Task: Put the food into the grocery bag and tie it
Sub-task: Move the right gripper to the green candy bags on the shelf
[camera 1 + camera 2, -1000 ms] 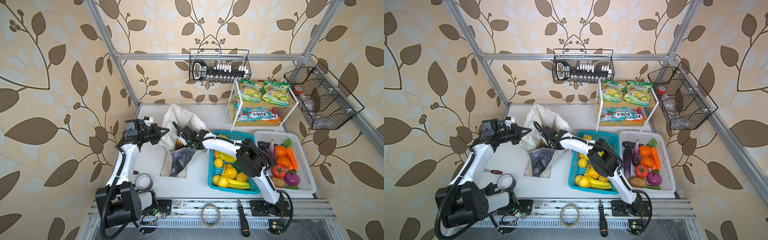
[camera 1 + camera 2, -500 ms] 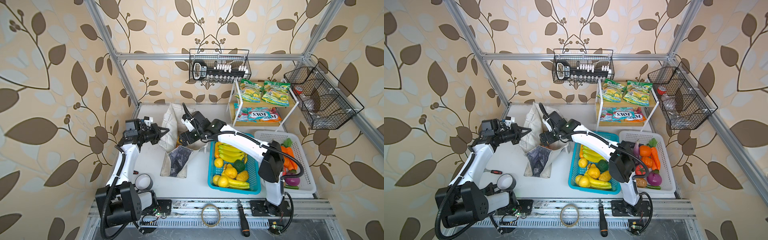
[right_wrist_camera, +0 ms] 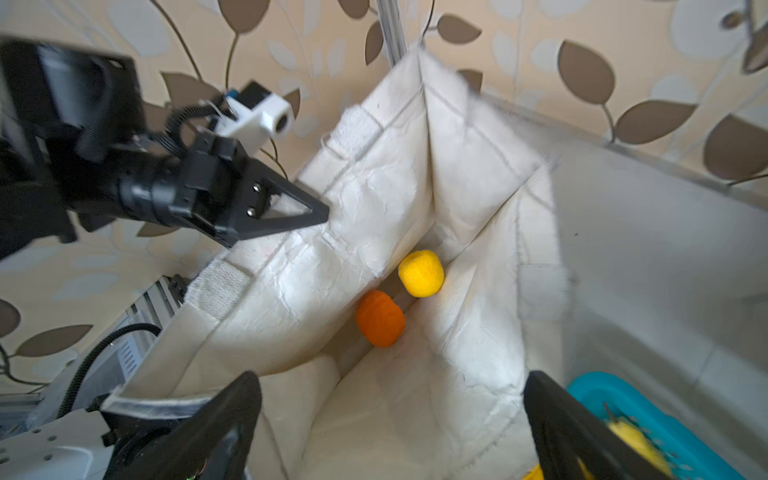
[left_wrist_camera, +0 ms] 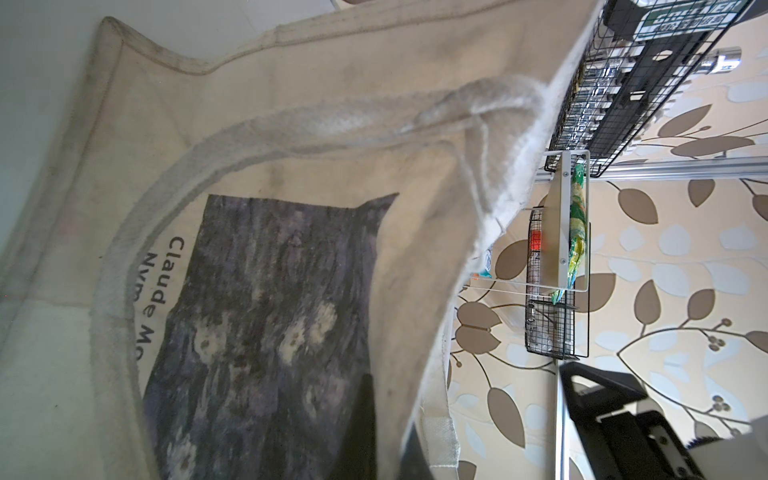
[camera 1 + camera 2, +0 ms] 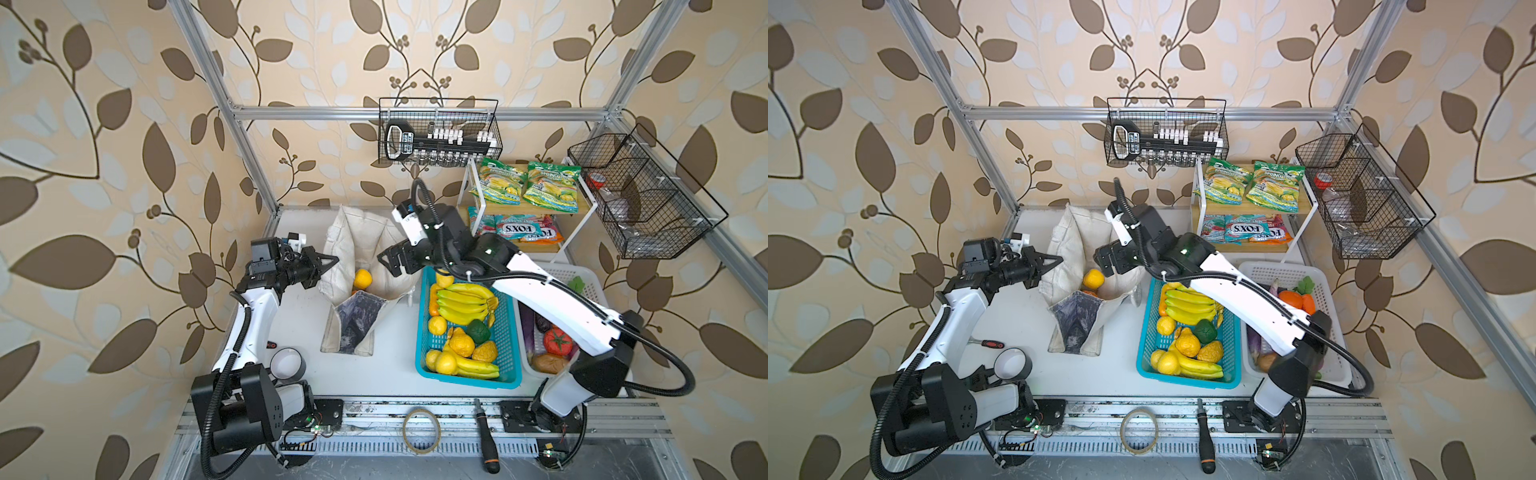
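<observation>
since a second ago the right gripper has risen out of the grocery bag to its right rim and spread its jaws; the left gripper has not shifted

the step in hand looks like pulling back to fetch the next item. to do it well, lift the open fingers fully clear of the right rim and strap before swinging right, so nothing snags and tips the bag, while the left keeps its pinch steady

the grocery bag stands upright at middle left of the table, mouth up, long axis vertical, its dark panel facing near and sagging inward. the left gripper is clamped shut on the bag's left rim, holding the mouth open. the right gripper is wide open and empty

the two snack packets lie flat side by side on the top shelf at far right, long axes near to far. an eggplant lies in the white basket at right, mostly hidden by the arm, seemingly lengthwise near to far. at the bag's bottom sit a deep orange fruit and, just beside it, a yellow-orange fruit, both round, with no long axis
</observation>
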Robot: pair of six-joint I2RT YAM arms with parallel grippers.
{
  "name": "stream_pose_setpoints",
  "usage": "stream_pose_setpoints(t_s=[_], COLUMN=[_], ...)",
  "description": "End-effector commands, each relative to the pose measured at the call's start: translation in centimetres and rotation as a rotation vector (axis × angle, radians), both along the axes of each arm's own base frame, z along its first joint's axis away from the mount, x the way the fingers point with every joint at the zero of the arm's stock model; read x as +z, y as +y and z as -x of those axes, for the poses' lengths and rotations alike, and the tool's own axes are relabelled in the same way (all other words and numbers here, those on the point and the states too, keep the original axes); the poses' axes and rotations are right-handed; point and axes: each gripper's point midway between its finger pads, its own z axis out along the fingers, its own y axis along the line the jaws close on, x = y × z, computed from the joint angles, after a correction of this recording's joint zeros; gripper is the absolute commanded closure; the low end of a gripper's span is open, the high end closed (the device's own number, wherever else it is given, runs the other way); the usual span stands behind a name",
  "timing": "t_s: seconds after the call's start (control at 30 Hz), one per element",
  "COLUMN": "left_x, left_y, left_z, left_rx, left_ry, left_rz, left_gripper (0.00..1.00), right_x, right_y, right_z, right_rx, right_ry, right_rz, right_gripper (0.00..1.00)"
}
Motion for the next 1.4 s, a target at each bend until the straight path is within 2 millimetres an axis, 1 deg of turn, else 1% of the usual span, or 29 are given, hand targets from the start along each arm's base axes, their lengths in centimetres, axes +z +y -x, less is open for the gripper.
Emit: stream_pose_setpoints(t_s=[0.0,0.1,0.2,0.3,0.4,0.5,0.6,0.67,0.7,0.83,1.0,1.13,1.33,1.37], left_x=[1.6,1.8,1.9,1.7,1.5,1.5,1.6,1.5,1.4,0.8,0.8,0.7,0.7,0.7], left_y=[0.0,0.0,0.0,0.0,0.0,0.0,0.0,0.0,0.0,-0.1,0.0,0.0,0.0,0.0], left_z=[0.0,0.0,0.2,0.3,0.1,-0.1,-0.1,0.0,0.0,0.2,0.6,0.7,0.7,0.7], left_rx=[-0.012,-0.008,-0.008,-0.013,-0.017,-0.021,-0.022,-0.024,-0.022,-0.026,-0.017,-0.017,-0.018,-0.018], left_ry=[-0.057,-0.059,-0.064,-0.059,-0.057,-0.057,-0.061,-0.058,-0.059,-0.046,-0.054,-0.052,-0.053,-0.053], left_rz=[0.004,0.011,-0.005,-0.02,-0.015,-0.009,-0.012,-0.013,-0.013,-0.009,-0.036,-0.036,-0.032,-0.033], left_gripper=[1.0,1.0,1.0,1.0,1.0,1.0,1.0,1.0,1.0,1.0,1.0,1.0,1.0,1.0], right_x=[3.8,6.8,8.7,9.8,10.7,10.9,10.7,10.5,10.5,10.4,8.9,8.0,6.3,6.1], right_y=[-4.2,-8.0,-12.2,-16.2,-19.8,-23.0,-25.9,-26.8,-27.0,-26.7,-26.9,-27.2,-28.6,-28.8], right_z=[0.1,0.0,-0.7,-1.7,-2.9,-4.4,-5.8,-6.7,-7.1,-8.5,-11.0,-12.0,-12.7,-12.9], right_rx=[-0.064,-0.128,-0.219,-0.307,-0.397,-0.491,-0.589,-0.624,-0.632,-0.629,-0.65,-0.672,-0.736,-0.738], right_ry=[-0.087,-0.135,-0.166,-0.173,-0.193,-0.203,-0.2,-0.196,-0.193,-0.185,-0.14,-0.1,-0.058,-0.05], right_rz=[-0.008,-0.038,-0.052,-0.045,-0.031,-0.021,-0.033,-0.053,-0.06,-0.051,-0.038,-0.019,0.037,0.036], right_gripper=[0.0,0.0,0.0,0.0,0.0,0.0,0.0,0.0,0.0,0.01,0.03,0.11,0.17,0.2])
